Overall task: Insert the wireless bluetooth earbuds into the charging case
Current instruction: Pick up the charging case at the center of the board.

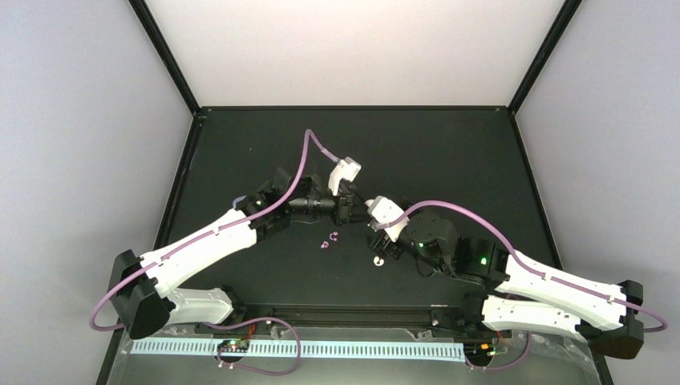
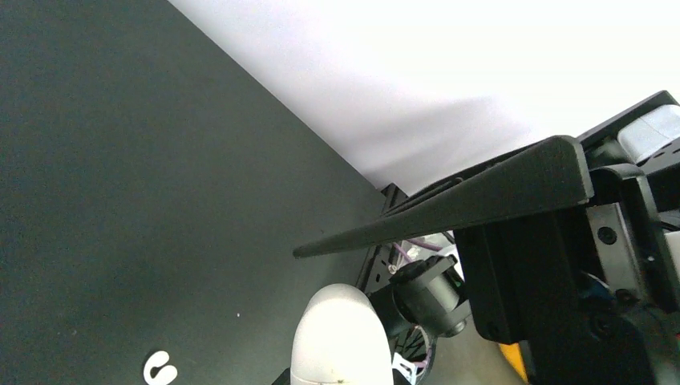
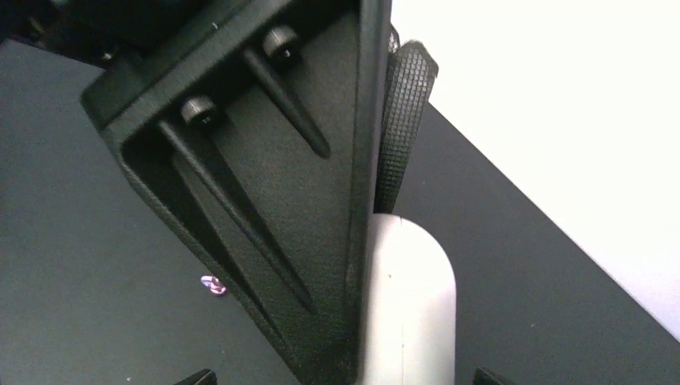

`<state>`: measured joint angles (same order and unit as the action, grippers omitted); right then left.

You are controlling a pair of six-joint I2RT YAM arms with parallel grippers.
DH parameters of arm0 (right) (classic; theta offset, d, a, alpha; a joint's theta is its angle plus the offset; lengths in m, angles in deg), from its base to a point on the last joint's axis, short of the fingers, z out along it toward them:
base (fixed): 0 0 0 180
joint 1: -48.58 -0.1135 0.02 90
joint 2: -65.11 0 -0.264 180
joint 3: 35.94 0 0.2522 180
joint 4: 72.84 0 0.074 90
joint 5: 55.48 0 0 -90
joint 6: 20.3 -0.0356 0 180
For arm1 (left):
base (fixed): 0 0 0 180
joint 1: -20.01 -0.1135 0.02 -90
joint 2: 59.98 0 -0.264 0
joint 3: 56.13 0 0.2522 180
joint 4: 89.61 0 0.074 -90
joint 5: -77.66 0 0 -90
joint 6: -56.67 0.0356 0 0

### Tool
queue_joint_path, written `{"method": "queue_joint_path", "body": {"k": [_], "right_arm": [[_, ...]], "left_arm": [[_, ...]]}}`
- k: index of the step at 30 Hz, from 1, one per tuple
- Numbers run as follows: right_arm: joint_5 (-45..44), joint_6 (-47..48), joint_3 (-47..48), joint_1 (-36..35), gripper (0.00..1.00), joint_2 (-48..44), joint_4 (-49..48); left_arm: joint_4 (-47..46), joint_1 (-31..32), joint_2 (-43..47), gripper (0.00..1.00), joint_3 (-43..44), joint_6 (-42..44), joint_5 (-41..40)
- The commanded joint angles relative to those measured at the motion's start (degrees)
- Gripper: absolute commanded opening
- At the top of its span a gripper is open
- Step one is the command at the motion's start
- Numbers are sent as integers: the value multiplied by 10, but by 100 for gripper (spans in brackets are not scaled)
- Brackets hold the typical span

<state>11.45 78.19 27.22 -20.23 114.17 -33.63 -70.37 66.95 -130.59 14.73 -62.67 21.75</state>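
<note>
Case is in the left gripper. Its fingers are closed right down, and in the left wrist view the white rounded end sits dead centre where they meet, so I read it as clamped. The right wrist view agrees: the case butts against the left's ribbed finger.

Right gripper has its fingers wide, a dark tip in each bottom corner of its own view. The case sits between them with a gap on the side that shows, so it has hold of nothing. One of its fingers shows as a long wedge above the case in the left wrist view, so the two grippers are nose to nose over the middle of the bench.

Case looks shut, with no lavender inside showing in either wrist view. The top view hides it behind the grippers, so I can't tell if it's lifted or resting on the bench.

Both buds lie loose on the bench, side by side. They're near the grippers on their left, closer to the near edge than the far one. Neither is in the case.

My read: left acts as the vice, holding the case steady where the right can work it. Right open around it suits a grip on the lid. The lid must open before any bud goes in, so the task is early. Risk: the shell is glossy and rounded, so it could squirt out when pried.
</note>
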Motion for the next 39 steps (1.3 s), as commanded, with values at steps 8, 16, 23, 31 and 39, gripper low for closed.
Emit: {"method": "queue_joint_path", "body": {"k": [8, 16, 23, 31, 39], "right_arm": [[61, -70, 59, 17, 98, -49, 30], [149, -133, 78, 26, 98, -102, 21], [236, -212, 93, 27, 98, -122, -52], [241, -203, 151, 27, 98, -71, -35], [305, -195, 228, 26, 96, 10, -18]], "left_arm": [[-41, -50, 84, 2, -17, 4, -64], [-171, -122, 245, 2, -113, 40, 29], [-238, -123, 323, 2, -156, 66, 106], [-284, -123, 312, 2, -155, 54, 180], [-309, -113, 285, 1, -149, 40, 234]]}}
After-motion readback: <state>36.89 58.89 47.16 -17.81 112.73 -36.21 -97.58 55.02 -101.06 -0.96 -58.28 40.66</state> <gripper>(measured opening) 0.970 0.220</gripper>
